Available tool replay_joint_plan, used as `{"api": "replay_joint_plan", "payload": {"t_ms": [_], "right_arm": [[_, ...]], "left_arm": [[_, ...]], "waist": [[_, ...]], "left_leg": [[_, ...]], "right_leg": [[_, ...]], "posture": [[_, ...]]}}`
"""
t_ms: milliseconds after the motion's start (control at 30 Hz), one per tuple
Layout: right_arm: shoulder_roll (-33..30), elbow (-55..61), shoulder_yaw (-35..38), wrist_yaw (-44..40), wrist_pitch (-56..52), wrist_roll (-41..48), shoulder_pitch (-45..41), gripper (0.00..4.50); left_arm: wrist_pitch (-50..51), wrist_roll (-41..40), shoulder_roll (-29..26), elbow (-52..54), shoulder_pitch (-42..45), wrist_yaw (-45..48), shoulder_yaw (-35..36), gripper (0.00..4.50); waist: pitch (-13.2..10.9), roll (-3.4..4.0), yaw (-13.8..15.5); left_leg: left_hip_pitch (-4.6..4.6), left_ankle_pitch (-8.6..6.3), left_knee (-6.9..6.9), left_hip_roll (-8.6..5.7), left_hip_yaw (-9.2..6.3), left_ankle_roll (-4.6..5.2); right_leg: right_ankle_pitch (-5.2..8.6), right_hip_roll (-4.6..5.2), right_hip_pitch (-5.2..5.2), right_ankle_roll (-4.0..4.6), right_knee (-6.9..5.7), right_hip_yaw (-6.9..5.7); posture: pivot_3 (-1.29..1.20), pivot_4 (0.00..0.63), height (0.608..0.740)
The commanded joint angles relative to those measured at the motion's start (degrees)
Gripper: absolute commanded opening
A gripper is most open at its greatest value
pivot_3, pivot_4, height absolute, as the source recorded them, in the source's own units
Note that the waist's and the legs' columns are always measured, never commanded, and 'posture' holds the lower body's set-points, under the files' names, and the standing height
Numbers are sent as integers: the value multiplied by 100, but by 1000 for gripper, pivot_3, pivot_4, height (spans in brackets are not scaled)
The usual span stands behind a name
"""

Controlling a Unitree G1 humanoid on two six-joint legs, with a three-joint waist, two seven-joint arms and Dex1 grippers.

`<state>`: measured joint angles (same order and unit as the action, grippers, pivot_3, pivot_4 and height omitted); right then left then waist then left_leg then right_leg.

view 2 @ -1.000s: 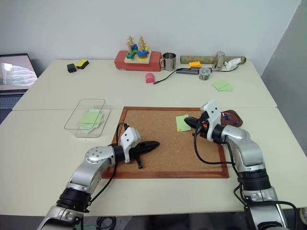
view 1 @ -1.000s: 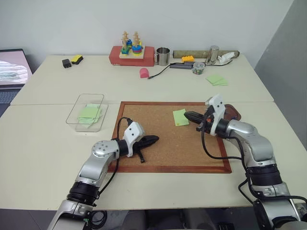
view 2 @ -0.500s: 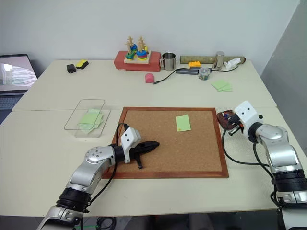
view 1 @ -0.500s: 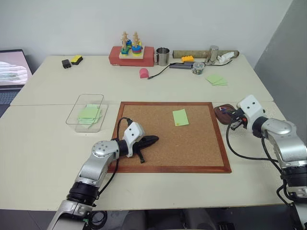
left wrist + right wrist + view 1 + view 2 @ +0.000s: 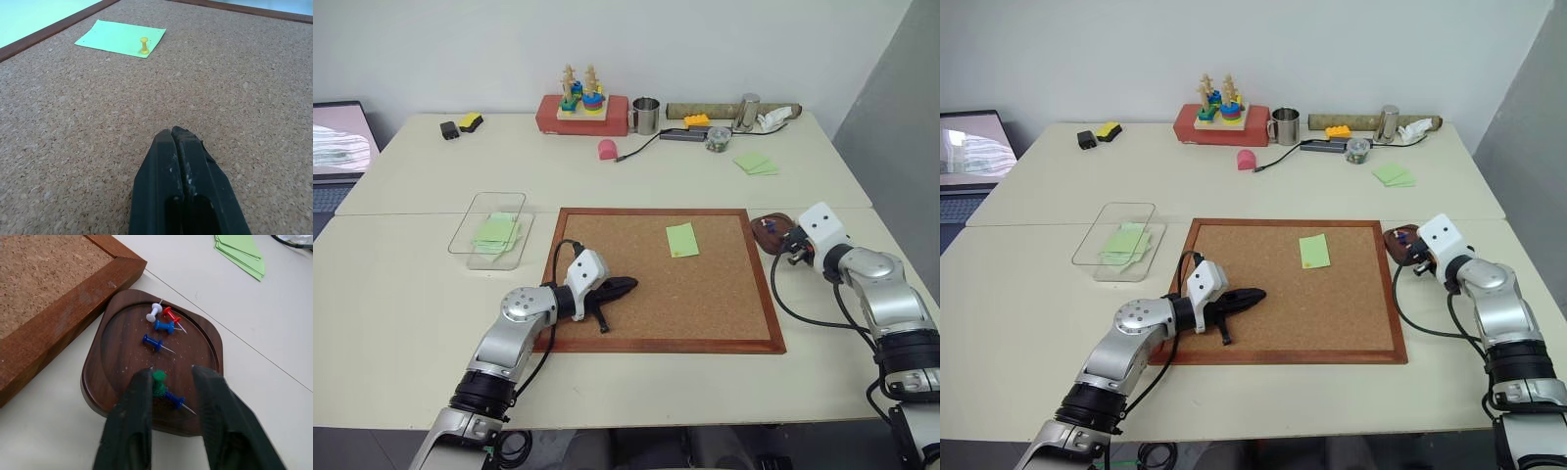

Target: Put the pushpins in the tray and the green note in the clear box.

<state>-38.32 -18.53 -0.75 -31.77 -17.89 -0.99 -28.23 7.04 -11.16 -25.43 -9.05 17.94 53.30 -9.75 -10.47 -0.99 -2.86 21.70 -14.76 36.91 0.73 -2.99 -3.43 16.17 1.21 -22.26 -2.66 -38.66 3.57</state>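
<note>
The green note (image 5: 681, 240) lies on the cork board (image 5: 607, 343), held by a yellow pushpin (image 5: 144, 45). My left gripper (image 5: 628, 286) rests shut and empty on the cork, well short of the note. The dark reddish-brown tray (image 5: 98, 382) sits just off the board's right edge and holds several pushpins (image 5: 164, 326) in white, red and blue. My right gripper (image 5: 171, 374) hangs open over the tray, and a green pushpin (image 5: 159, 378) sits by the tip of one finger. The clear box (image 5: 475, 217) stands left of the board with green paper inside.
A fanned pile of green notes (image 5: 756, 163) lies at the back right. Along the far edge stand a peg toy on a red box (image 5: 581, 110), a metal cup (image 5: 646, 115), a round clear jar (image 5: 716, 141) and a cable. A laptop (image 5: 337, 142) is at far left.
My right gripper swung from beside the green note on the board rightward to over the tray, and its fingers have opened. The left arm stayed put.
</note>
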Motion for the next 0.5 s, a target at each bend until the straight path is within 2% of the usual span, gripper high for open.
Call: {"api": "replay_joint_plan", "payload": {"t_ms": [33, 133, 267, 333, 500], "right_arm": [[-62, 123, 194, -27, 85, 67, -159, 2380], [-87, 208, 303, -63, 21, 157, -219, 2992], [-176, 638, 388, -291, -166, 306, -179, 2992], [-168, 1171, 437, -556, -620, 628, -127, 2992], [219, 2562, 235, -919, -1588, 1445, 127, 2992]], "left_arm": [[131, 237, -49, -296, -225, 59, -240, 0], [118, 242, -46, -318, -216, 61, -239, 0], [107, 246, -47, -322, -216, 61, -241, 0], [97, 246, -52, -339, -212, 65, -233, 0], [92, 240, -55, -364, -198, 74, -225, 0]], "waist": [[0, 0, 0], [0, 0, -1], [0, 0, 0], [1, 2, -2], [1, 2, -1]], "left_leg": [[0, 0, 0, 0, 0, 0], [0, 0, 0, 0, -1, 0], [0, 0, 0, 0, 0, 0], [0, 0, -1, 0, 0, 0], [-1, 0, 0, 2, -4, 0]], "right_leg": [[0, 0, 0, 0, 0, 0], [0, 0, 0, 0, 0, -1], [0, 0, 0, 0, 0, -1], [0, 0, 0, 0, -1, 0], [1, -1, 2, -1, -1, -2]], "posture": [[0, 150, 740], [0, 150, 740], [0, 150, 740], [0, 150, 740], [0, 150, 740]]}}
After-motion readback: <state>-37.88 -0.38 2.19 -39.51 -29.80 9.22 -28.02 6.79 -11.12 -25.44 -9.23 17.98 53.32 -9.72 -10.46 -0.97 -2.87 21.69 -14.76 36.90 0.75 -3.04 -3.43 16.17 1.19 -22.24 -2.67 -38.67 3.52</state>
